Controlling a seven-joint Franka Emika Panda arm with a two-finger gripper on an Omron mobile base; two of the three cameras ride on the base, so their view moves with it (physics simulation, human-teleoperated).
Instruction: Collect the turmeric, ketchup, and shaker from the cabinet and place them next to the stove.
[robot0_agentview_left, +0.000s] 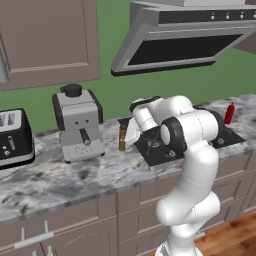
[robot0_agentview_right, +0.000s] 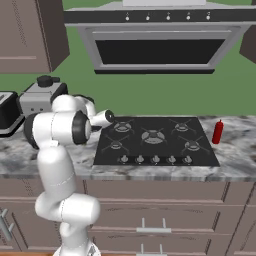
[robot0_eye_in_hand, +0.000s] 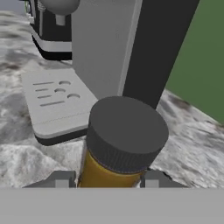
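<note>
Now turmeric (robot0_eye_in_hand: 117, 148) between tool (robot0_eye_in_hand: 107, 180) fingers.

Kitchen, stove (robot0_agentview_right: 155, 140), hood (robot0_agentview_right: 157, 37), marble counter (robot0_agentview_left: 65, 175)

Surface: marbled grey counter (robot0_agentview_left: 75, 175).
Landmark: stove (robot0_agentview_right: 155, 140), set into it.
Left of stove: turmeric (robot0_agentview_left: 122, 137) just beside; coffee machine (robot0_agentview_left: 78, 122) farther; toaster (robot0_agentview_left: 15, 137) farthest.
Right of stove: ketchup (robot0_agentview_right: 217, 132), upright.
</note>
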